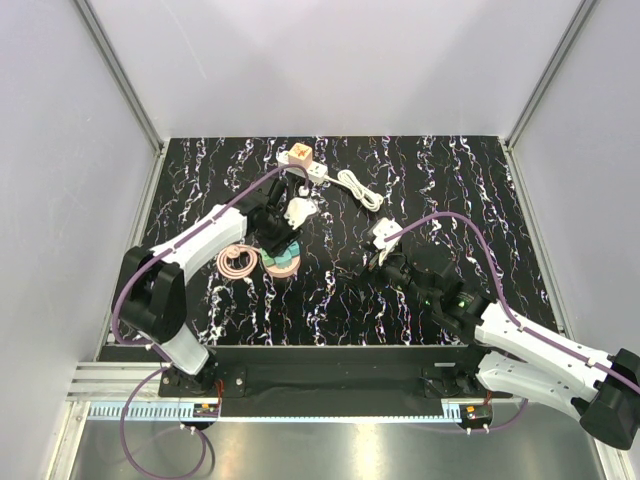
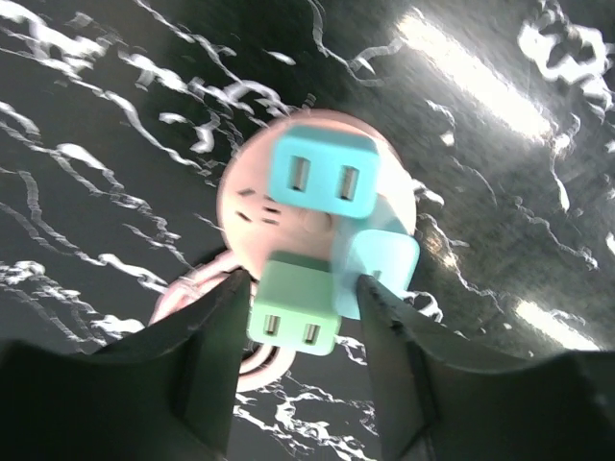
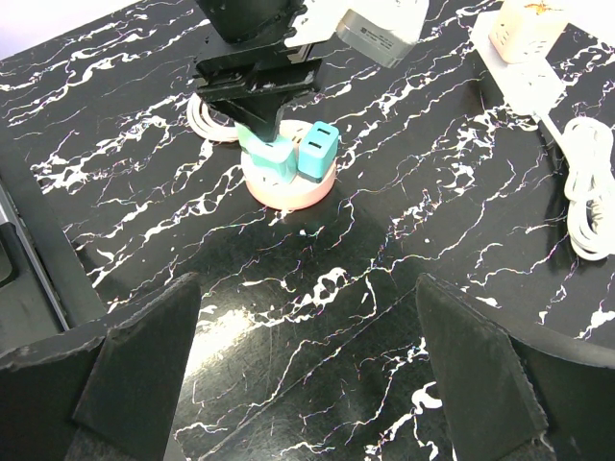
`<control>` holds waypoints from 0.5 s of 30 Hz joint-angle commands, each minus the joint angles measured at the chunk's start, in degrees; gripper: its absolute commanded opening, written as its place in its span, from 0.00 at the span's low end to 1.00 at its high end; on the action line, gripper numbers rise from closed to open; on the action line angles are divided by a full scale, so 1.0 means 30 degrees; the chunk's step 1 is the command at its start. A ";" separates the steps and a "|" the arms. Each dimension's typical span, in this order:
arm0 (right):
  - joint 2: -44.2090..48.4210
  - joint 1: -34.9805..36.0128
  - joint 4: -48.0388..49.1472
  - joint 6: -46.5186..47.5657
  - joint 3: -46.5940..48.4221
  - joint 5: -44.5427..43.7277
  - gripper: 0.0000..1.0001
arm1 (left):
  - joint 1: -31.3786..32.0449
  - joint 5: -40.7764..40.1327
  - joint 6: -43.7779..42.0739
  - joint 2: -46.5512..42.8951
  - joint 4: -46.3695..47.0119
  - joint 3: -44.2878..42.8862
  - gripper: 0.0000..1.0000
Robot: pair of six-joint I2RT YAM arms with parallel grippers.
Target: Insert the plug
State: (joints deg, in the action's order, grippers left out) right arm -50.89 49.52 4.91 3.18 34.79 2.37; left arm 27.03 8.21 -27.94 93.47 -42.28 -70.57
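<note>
A round pink socket hub point(image 1: 283, 263) lies left of centre and carries teal and green cube plugs. In the left wrist view the green plug point(image 2: 293, 312) sits in the hub point(image 2: 252, 206), with a teal plug point(image 2: 322, 175) and a light blue one point(image 2: 384, 267) beside it. My left gripper point(image 2: 303, 288) straddles the green plug. Its left finger is at the plug's edge and a narrow gap shows on the right. It also shows from the right wrist point(image 3: 261, 120). My right gripper point(image 3: 307, 317) is wide open and empty over bare table, right of the hub point(image 3: 288, 182).
A coiled pink cable point(image 1: 237, 262) lies left of the hub. A white power strip with an orange-topped cube point(image 1: 303, 157) and a white coiled cord point(image 1: 360, 188) are at the back.
</note>
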 commanded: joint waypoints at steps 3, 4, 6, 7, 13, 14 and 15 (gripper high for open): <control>0.0002 0.0106 0.0796 0.0288 0.0065 -0.0527 1.00 | 0.0132 0.0545 -0.1143 -0.0571 0.0852 0.0522 0.47; 0.0002 0.0106 0.0796 0.0288 0.0065 -0.0527 1.00 | 0.0190 0.0574 -0.1173 -0.0513 0.0852 0.0582 0.48; -0.0027 0.0106 0.0796 0.0317 0.0036 -0.0527 1.00 | 0.0249 0.0575 -0.1261 -0.0455 0.0852 0.0612 0.48; -0.0057 0.0077 0.0825 0.0317 0.0036 -0.0556 1.00 | 0.0249 0.0517 -0.1290 -0.0367 0.0852 0.0612 0.48; -0.0174 0.0106 0.0855 0.0317 0.0006 -0.0556 1.00 | 0.0425 0.0136 -0.1379 -0.0044 0.0852 0.0670 0.37; -0.0145 0.0106 0.0884 0.0317 -0.0023 -0.0556 1.00 | 0.0425 0.0106 -0.1350 0.0014 0.0881 0.0786 0.33; -0.0174 0.0106 0.0884 0.0317 -0.0023 -0.0556 1.00 | 0.0425 0.0106 -0.1320 0.0073 0.0852 0.0903 0.29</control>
State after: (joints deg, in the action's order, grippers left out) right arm -51.42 49.52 4.91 3.22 34.79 2.31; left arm 28.03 8.73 -31.03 92.99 -40.82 -69.49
